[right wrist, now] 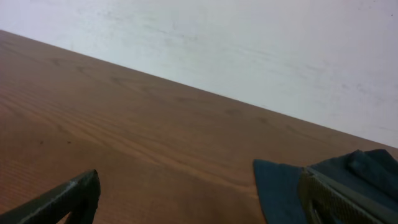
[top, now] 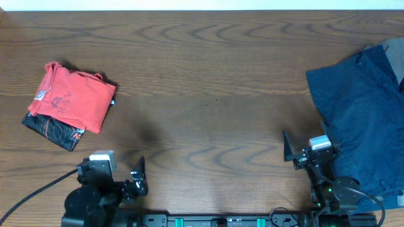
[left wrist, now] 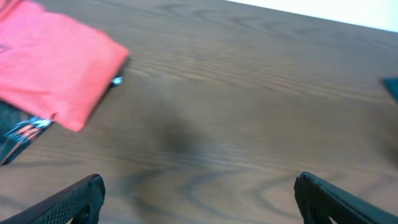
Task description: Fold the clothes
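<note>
The coral-red T-shirt (top: 72, 96) lies folded at the far left of the table, on top of a black printed garment (top: 53, 129). It also shows at the upper left of the left wrist view (left wrist: 53, 65). My left gripper (top: 134, 178) is open and empty near the front edge, right of and below the shirt; its fingertips frame bare wood (left wrist: 199, 193). My right gripper (top: 303, 151) is open and empty at the front right, beside the navy garment; its fingers show in the right wrist view (right wrist: 199, 199).
A large navy blue garment (top: 363, 107) covers the table's right side and shows in the right wrist view (right wrist: 323, 180). Bare wooden table (top: 208, 94) lies between the two piles. A white wall (right wrist: 249, 43) stands behind the far edge.
</note>
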`<state>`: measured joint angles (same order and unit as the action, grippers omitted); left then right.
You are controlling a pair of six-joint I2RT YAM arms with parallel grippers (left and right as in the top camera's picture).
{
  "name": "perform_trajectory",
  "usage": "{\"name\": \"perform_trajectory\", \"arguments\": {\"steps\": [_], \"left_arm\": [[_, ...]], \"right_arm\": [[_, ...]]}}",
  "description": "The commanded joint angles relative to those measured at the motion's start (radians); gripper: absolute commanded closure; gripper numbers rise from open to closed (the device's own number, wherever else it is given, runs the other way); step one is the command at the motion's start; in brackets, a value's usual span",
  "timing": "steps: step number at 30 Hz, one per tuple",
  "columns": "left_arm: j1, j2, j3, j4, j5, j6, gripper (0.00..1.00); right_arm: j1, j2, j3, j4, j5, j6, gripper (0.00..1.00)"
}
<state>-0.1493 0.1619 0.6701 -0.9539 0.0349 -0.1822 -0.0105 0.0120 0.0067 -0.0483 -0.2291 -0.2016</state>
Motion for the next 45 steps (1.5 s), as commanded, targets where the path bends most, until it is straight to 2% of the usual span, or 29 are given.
{"name": "perform_trajectory", "arguments": {"steps": [1,3,8,15,45], "left_arm": [[0.084,-0.055,-0.131,0.075,-0.047,0.016,0.02],[0.121,-0.083,-0.209,0.153,-0.046,0.015,0.02],[0.189,-0.142,-0.426,0.458,-0.044,0.016,0.02],[0.203,-0.16,-0.667,0.887,-0.042,0.008,0.02],[0.17,-0.158,-0.666,0.883,-0.044,0.008,0.02]], "right_arm": [[0.01,-0.005,-0.001,-0.005,-0.007,-0.013,0.01],[0.01,-0.005,-0.001,-0.005,-0.007,-0.013,0.01],[0.01,-0.005,-0.001,-0.005,-0.007,-0.013,0.01],[0.01,-0.005,-0.001,-0.005,-0.007,-0.013,0.01],[0.01,-0.005,-0.001,-0.005,-0.007,-0.013,0.01]]}}
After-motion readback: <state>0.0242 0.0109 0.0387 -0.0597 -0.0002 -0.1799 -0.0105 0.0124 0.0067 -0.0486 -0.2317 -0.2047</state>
